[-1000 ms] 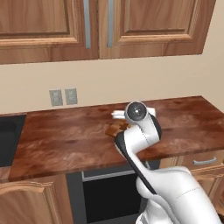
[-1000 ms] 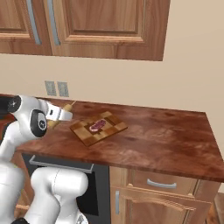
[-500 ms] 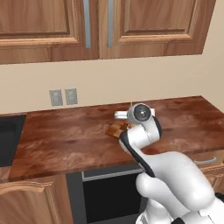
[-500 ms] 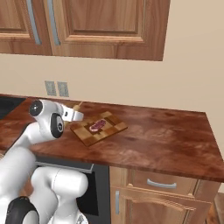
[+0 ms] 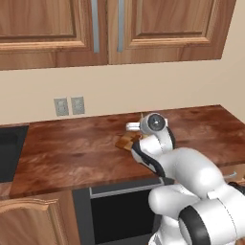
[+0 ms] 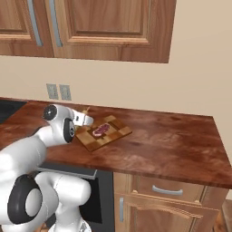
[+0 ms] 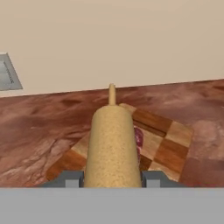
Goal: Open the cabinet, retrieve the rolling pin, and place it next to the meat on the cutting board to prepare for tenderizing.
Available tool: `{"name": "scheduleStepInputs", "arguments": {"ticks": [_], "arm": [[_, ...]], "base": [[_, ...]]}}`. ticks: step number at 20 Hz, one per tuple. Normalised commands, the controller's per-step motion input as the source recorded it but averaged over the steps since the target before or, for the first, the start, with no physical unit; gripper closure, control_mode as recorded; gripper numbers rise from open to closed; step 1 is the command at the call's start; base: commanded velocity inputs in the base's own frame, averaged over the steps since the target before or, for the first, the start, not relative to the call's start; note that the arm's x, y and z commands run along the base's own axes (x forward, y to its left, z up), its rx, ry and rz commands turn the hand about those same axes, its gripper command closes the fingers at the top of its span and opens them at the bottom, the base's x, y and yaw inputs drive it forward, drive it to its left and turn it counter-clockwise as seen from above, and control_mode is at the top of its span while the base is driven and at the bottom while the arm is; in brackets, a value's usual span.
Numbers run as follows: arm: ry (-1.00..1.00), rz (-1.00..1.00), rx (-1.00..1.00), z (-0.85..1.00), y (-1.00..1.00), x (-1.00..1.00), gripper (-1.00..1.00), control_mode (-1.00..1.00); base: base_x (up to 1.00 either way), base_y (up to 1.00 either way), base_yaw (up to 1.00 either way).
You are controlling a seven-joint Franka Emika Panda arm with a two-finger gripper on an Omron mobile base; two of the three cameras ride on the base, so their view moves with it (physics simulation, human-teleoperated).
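Right now I'm seeing the gripper pinching the rolling pin between its two fingertips, the pin pointing away toward the wall. It's hanging over the near-left part of the cutting board on the brown counter. The meat is lying on the board, partly hidden behind the pin.

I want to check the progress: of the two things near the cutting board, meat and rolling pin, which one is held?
The rolling pin: the gripper clamps it above the cutting board. The meat lies free on the board.
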Motion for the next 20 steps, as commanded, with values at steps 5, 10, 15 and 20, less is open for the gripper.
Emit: {"name": "scheduleStepInputs", "arguments": {"ticks": [5, 10, 15, 20], "arm": [[0.07, 0.00, 0.00, -0.11, 0.00, 0.28, 1.00, -1.00], [0.06, 0.00, 0.00, -0.09, 0.00, 0.29, 1.00, -1.00], [0.02, 0.00, 0.00, -0.08, -0.08, 0.10, 1.00, -1.00], [0.00, 0.01, 0.06, -0.17, -0.41, 0.26, 1.00, -1.00]], "base": [[0.00, 0.00, 0.00], [0.00, 0.00, 0.00], [0.00, 0.00, 0.00], [0.00, 0.00, 0.00]]}}
